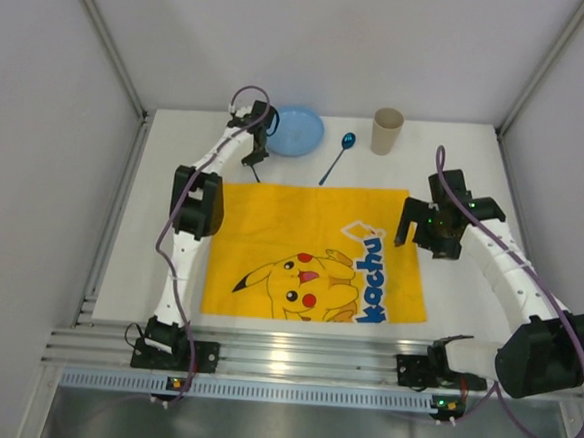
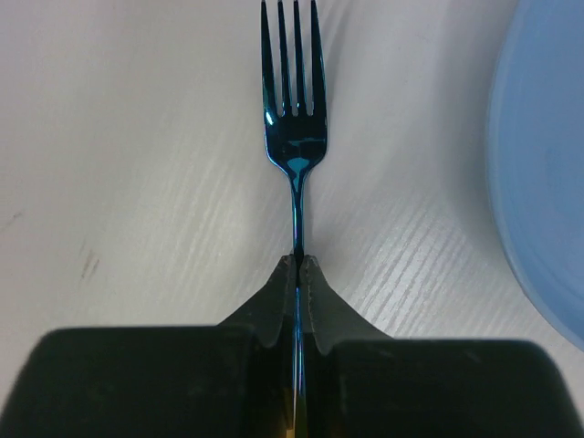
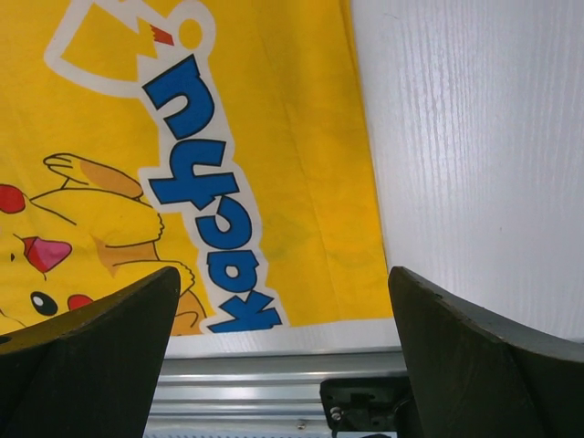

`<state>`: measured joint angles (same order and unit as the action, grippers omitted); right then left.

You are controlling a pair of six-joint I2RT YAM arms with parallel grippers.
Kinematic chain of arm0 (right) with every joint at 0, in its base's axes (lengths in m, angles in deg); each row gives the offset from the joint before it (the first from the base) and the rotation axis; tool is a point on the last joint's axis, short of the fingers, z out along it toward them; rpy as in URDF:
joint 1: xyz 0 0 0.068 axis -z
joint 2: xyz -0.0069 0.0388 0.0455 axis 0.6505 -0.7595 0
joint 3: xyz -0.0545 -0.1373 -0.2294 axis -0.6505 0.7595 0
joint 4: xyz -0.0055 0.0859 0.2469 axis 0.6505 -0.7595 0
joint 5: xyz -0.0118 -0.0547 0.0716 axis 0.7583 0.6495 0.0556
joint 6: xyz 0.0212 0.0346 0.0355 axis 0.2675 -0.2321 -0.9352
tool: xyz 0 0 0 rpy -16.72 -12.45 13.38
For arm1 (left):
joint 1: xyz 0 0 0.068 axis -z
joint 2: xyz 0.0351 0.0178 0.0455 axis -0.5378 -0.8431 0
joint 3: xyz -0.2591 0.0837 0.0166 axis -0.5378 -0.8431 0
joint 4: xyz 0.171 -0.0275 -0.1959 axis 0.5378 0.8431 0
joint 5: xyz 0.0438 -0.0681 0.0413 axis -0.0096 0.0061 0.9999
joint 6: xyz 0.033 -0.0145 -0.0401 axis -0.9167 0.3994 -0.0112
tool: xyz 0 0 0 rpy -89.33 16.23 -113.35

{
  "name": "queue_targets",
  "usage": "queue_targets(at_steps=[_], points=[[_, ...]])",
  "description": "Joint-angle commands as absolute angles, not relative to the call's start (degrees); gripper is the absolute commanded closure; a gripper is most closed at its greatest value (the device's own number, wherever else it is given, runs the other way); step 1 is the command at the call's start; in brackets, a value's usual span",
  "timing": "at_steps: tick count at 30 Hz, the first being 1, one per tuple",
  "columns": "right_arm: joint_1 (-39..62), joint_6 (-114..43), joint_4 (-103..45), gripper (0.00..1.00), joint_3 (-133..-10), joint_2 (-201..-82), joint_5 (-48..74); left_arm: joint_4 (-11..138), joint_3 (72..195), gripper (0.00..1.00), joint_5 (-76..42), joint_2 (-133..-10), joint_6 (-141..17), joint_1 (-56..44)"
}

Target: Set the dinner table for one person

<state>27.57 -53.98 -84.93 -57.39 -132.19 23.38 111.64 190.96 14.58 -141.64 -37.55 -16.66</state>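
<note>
The dinner table (image 1: 457, 301) is a plain white rectangular top that fills the middle of the top view. A silver aluminium rail (image 1: 302, 360) runs along its near edge, where both arm bases are bolted. A yellow cloth mat (image 1: 312, 220) with a Pikachu print lies flat on the centre of the table, its near edge close to the rail.

Beyond the mat's far edge stand three items in a row. A light blue plate (image 1: 296, 131) is left of centre. A blue spoon (image 1: 336, 157) lies obliquely just right of it, bowl toward the far side. A beige cup (image 1: 386, 131) stands upright further right.

The left gripper (image 2: 298, 265) is just left of the plate, near the mat's far left corner. Its jaws are closed flat on the handle of a dark blue metallic fork (image 2: 294, 100), whose four tines point away from the fingers over bare table. The plate's rim shows at the right of the left wrist view. Whether the fork touches the surface cannot be told.

The right gripper (image 3: 283, 274) hangs over the mat's right edge with its jaws spread wide and nothing between them.
</note>
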Motion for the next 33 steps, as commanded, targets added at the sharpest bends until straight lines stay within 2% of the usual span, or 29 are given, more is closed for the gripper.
queue_targets(at_steps=[1, 12, 18, 27, 33], points=[[27.58, -53.25, -81.68, 0.02, -57.00, -132.49, 22.44, 118.27, 186.60, 1.00, 12.63, -146.24, -41.15, -19.53], [28.01, -52.90, -80.89, 0.02, -55.59, -131.52, 22.53, 113.62, 184.67, 1.00, 13.24, -139.92, -43.08, -24.10], [27.93, -53.08, -79.66, 0.02, -54.63, -131.52, 21.48, 104.30, 174.40, 1.00, 14.64, -129.46, -46.15, -23.84], [28.01, -53.08, -79.40, 0.02, -54.80, -131.17, 18.14, 104.03, 173.68, 1.00, 27.64, -122.34, -50.55, -22.69], [28.01, -51.85, -79.40, 0.02, -55.33, -131.26, 17.34, 103.77, 169.38, 1.00, 31.16, -118.30, -54.51, -22.25]])
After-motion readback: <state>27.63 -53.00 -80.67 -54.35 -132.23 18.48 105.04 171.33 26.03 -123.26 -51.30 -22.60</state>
